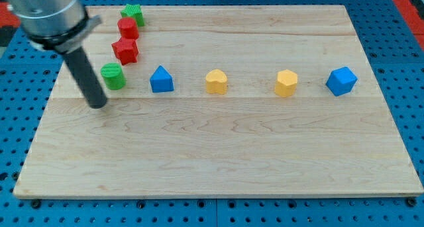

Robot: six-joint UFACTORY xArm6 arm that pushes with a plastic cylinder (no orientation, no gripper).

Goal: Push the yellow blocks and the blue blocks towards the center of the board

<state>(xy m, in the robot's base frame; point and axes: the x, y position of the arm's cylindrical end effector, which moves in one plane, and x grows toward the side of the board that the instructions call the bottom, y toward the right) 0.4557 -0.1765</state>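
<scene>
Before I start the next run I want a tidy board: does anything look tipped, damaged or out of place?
Nothing stands out. The blue blocks and yellow blocks sit flat in a row, apart from each other. My tip rests left of the green cylinder, not touching it.

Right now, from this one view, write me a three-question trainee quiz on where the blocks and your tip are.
1. True or false: my tip touches the blue triangular block.
2. Which block lies nearest the view's right edge? A) the yellow block left of centre B) the yellow hexagonal block C) the blue cube
3. Fill in: the block closest to my tip is the ____ cylinder.

Key
1. False: the tip stands to the view's left of it, with the cylinder between them.
2. C
3. green; the tip sits just to its lower left, and contact cannot be judged.
</scene>
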